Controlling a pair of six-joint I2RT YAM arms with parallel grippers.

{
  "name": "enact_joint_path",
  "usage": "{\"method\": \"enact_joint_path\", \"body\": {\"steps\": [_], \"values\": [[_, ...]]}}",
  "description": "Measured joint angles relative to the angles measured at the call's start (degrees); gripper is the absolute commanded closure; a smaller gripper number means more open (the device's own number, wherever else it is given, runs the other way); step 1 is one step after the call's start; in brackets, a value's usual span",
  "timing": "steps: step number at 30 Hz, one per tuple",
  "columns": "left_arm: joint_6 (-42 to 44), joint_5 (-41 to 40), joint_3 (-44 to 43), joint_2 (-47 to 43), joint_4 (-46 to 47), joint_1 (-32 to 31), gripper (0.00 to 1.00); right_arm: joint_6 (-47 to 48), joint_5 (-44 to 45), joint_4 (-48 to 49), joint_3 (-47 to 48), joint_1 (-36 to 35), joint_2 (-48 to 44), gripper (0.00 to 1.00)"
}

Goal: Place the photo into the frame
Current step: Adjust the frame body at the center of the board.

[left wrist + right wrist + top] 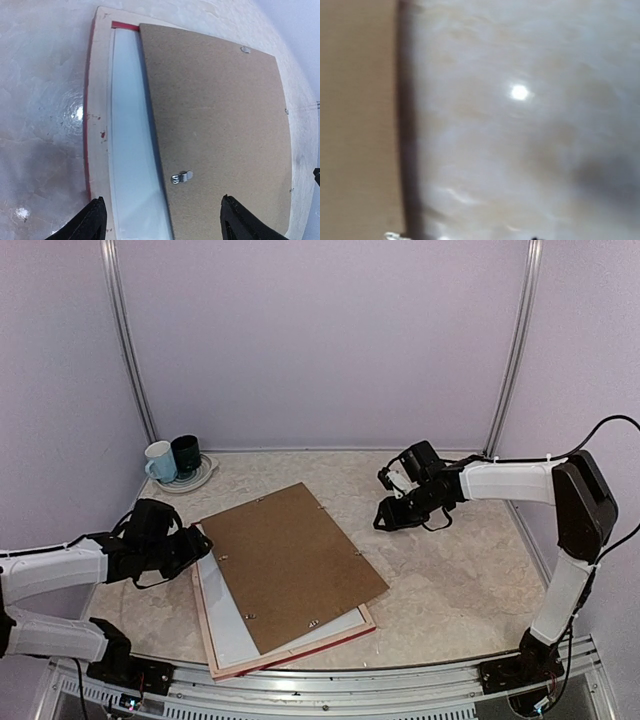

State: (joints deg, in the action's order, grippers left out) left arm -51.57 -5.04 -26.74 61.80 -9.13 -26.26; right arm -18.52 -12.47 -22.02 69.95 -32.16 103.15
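The frame [345, 633] lies face down at the front left of the table, pale wood back up with a red edge [89, 125] showing. Inside it a white strip, the photo's plain back [228, 615] [130, 150], is uncovered on the left. A brown backing board [290, 560] [215, 115] lies skewed over the rest and carries a small metal clip [181, 177]. My left gripper [195, 545] [162, 198] hovers open over the frame's left side, holding nothing. My right gripper [395, 515] hangs over bare table right of the board [355, 115]; its fingers do not show clearly.
A light blue mug [160, 462] and a dark mug [186, 453] stand on a plate [205, 476] in the back left corner. Pale walls close in the table on three sides. A metal rail [330, 685] runs along the near edge.
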Motion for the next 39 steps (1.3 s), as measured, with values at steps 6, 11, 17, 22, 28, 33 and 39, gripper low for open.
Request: {"method": "enact_joint_path", "body": {"steps": [6, 11, 17, 22, 28, 33, 39], "values": [[0.04, -0.68, 1.95, 5.01, 0.11, 1.84, 0.29, -0.35, 4.90, -1.40, -0.52, -1.27, 0.00, 0.56], [0.42, -1.70, 2.40, 7.34, 0.22, 2.25, 0.40, -0.63, 6.29, -1.55, -1.62, -2.36, 0.00, 0.56], [0.90, -1.84, 2.60, 9.57, 2.60, 2.86, 0.61, -0.90, 7.43, -1.64, -2.10, -2.95, 0.00, 0.56], [1.57, -1.60, 2.43, 12.66, 5.92, 3.08, 0.66, -0.90, 9.29, -1.75, -2.10, -4.04, 0.00, 0.56], [3.91, -1.16, -0.37, 17.59, 8.92, 3.10, 0.75, -1.29, 13.03, -2.21, -2.10, -5.05, 0.00, 0.56], [6.95, 0.42, -4.24, 22.73, 10.71, 3.08, 0.80, -1.84, 16.81, -2.78, -2.10, -5.68, 0.00, 0.56], [9.70, 2.54, -9.07, 28.83, 13.46, 2.80, 0.80, -2.19, 22.01, -5.14, -2.10, -7.19, 0.00, 0.56]]}}
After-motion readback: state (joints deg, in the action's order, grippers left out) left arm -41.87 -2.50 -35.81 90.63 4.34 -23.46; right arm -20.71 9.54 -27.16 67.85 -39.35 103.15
